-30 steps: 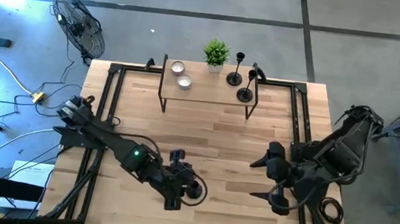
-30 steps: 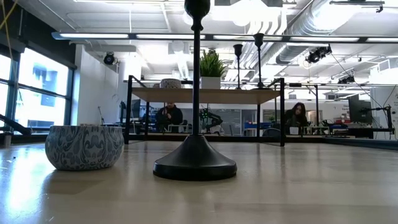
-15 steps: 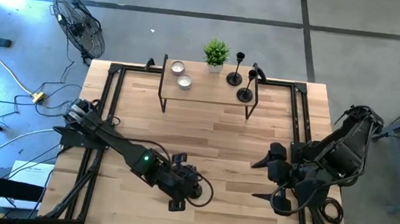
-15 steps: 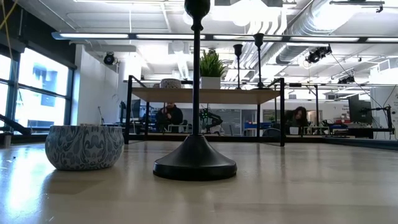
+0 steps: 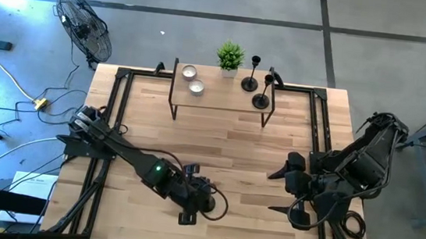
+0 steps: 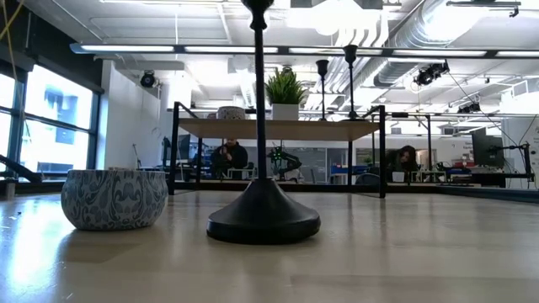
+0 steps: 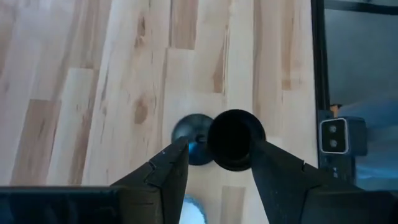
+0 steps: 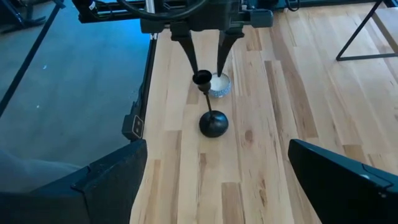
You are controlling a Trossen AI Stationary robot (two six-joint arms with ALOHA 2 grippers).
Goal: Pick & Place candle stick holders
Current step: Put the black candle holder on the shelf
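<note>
Wood table (image 5: 219, 136): left gripper (image 8: 206, 62) hangs over the near edge, fingers apart straddling the cup of a candle stick holder (image 8: 210, 107) that leans slightly, no clear clamp. Right gripper (image 5: 283, 193) sits wide open, well apart.

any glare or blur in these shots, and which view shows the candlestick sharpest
Low view: bright ceiling lights wash out the top, so the near candle stick holder reads as a silhouette. Left wrist view: its cup is a soft dark blob between the left end effector fingers. Right wrist view: sharpest, with stem and base clear on the table. High view: even light, blue glare at top left.
</note>
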